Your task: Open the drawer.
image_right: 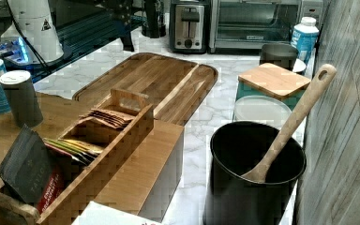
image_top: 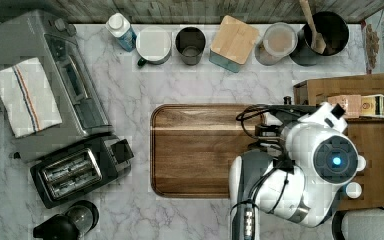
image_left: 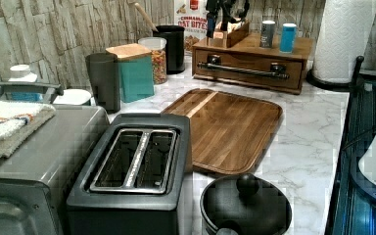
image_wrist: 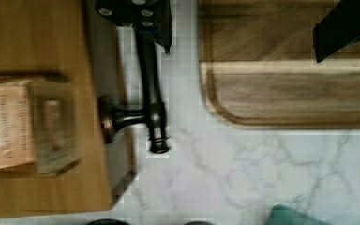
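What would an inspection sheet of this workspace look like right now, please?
Surface: white marble counter.
Job's things: drawer looks shut; its black bar handle is not gripped.
Clutter: wooden tray, toaster, toaster oven, canisters along the wall.
Grippers: gripper open, over the handle end.
Cables: black loops on the arm.
Surroundings: stone-look wall, paper towel roll.

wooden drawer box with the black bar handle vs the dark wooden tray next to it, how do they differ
The medium-brown wooden drawer box stands raised off the counter and has a black bar handle; the darker wooden tray lies flat and has none. The box carries canisters and a tea caddy on top; the tray is bare. The box is square-cornered, the tray rounded. Both are wood.
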`<state>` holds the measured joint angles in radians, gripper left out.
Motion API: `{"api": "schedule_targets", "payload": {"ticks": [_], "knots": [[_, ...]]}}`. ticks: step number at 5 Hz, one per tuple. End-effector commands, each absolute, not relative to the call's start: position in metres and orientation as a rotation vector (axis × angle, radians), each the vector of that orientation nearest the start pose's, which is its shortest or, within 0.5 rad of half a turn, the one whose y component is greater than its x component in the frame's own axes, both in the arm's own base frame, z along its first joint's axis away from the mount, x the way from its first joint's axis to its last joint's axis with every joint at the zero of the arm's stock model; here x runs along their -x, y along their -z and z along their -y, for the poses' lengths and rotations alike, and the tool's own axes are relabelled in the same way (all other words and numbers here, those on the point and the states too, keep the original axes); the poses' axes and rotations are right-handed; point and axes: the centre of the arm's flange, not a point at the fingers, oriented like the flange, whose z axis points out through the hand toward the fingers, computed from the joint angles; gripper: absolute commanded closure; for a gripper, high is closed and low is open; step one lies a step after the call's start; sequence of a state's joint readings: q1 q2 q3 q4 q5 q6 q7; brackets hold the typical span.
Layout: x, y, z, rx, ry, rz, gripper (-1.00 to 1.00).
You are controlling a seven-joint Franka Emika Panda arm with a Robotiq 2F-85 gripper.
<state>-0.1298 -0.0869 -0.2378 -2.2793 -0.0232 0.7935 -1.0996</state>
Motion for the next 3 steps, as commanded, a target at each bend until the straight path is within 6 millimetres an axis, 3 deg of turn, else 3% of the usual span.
{"api": "schedule_targets", "payload": {"ticks": [1,2,3], "knots": [[-0.468,-0.359,0.242,3.222,0.255,0.075,-1.0],[-0.463,-0.348,0.244,3.2,0.252,0.021,-1.0],[-0.461,-0.346,0.231,3.185,0.226,-0.047,-1.0]]}}
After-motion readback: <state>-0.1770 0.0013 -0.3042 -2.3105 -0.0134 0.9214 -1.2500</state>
